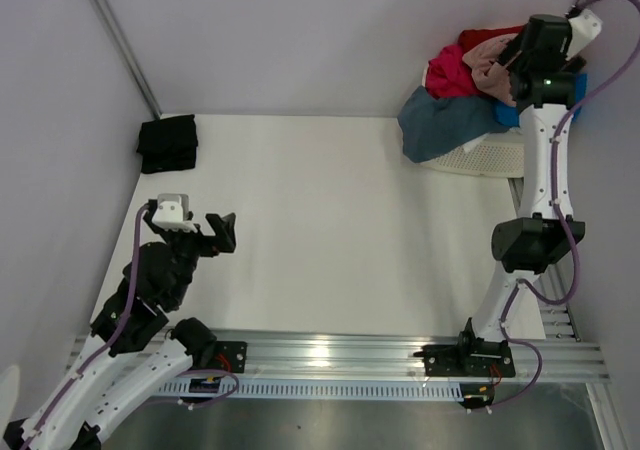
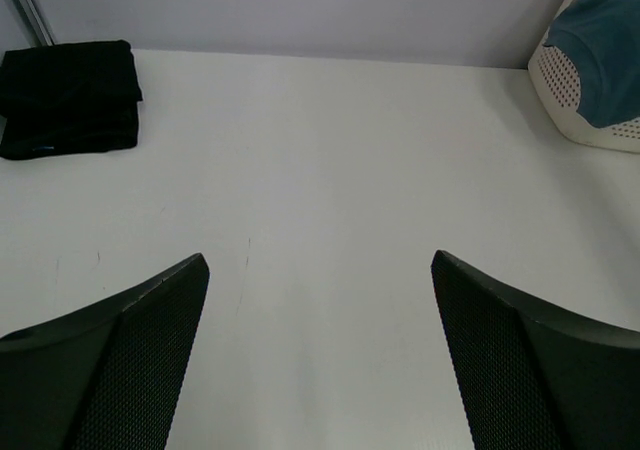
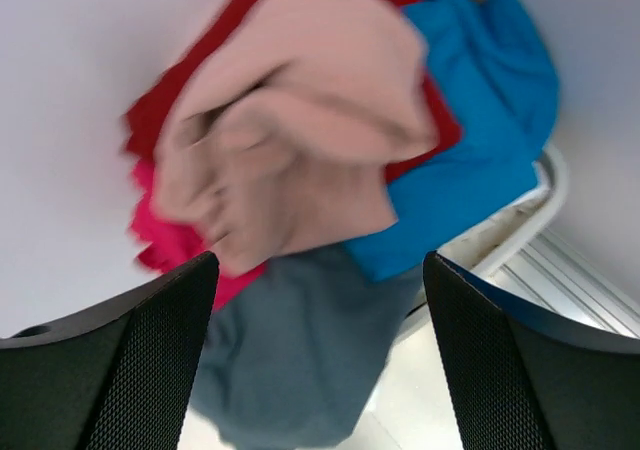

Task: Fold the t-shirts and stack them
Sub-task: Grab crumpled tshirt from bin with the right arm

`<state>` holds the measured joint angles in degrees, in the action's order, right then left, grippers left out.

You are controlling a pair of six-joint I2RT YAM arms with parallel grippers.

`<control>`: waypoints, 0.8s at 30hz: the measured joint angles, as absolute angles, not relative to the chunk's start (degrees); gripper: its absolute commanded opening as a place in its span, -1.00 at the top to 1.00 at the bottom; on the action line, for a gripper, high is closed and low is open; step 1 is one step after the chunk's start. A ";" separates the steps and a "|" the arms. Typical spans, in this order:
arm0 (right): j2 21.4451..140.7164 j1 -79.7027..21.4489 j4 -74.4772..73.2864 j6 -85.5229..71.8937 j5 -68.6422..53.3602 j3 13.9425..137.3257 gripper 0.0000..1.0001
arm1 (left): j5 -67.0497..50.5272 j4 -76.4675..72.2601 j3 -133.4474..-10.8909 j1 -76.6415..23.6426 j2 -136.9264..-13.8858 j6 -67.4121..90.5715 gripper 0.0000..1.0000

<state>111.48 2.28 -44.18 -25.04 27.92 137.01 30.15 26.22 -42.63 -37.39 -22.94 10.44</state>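
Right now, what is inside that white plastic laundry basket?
The white plastic basket holds a heap of cotton t-shirts: dusty-pink on top, red, magenta and bright-blue beneath, slate-blue spilling over the rim. Its bottom is covered.

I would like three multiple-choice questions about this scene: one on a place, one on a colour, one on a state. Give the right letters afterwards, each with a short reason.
1. Where on the table does the folded black t-shirt lie?
A. at the far left corner
B. in the middle
C. at the near edge, between the arms

2. Which colour lies on top of the pile in the basket?
A. green
B. dusty pink
C. white

3. How do the left arm's fingers stand?
A. shut on a t-shirt
B. shut on nothing
C. open and empty

Answers:
1 A: the top view shows it by the far left corner.
2 B: the dusty pink t-shirt covers the others in the right wrist view.
3 C: only bare table shows between them.
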 measured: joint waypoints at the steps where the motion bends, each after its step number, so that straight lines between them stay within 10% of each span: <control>1: 112.16 4.03 -44.66 -26.20 27.18 137.36 -0.71 | 29.82 26.83 -42.63 -37.36 -22.31 10.61 -0.93; 12: 119.20 15.14 -45.71 -34.96 19.81 140.00 -0.66 | 29.28 31.88 -41.85 -37.36 -17.30 12.01 -0.94; 19: 122.28 14.35 -44.36 -34.83 14.52 142.12 0.01 | 29.30 32.32 -41.63 -37.39 -17.39 11.97 -0.95; 24: 122.69 14.26 -43.38 -33.85 12.49 142.21 1.00 | 29.30 32.18 -41.30 -37.36 -17.72 11.97 -0.95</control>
<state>122.69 14.26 -43.38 -33.85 12.49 142.21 29.30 32.18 -41.30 -37.36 -17.72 11.97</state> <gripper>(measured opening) 0.165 0.973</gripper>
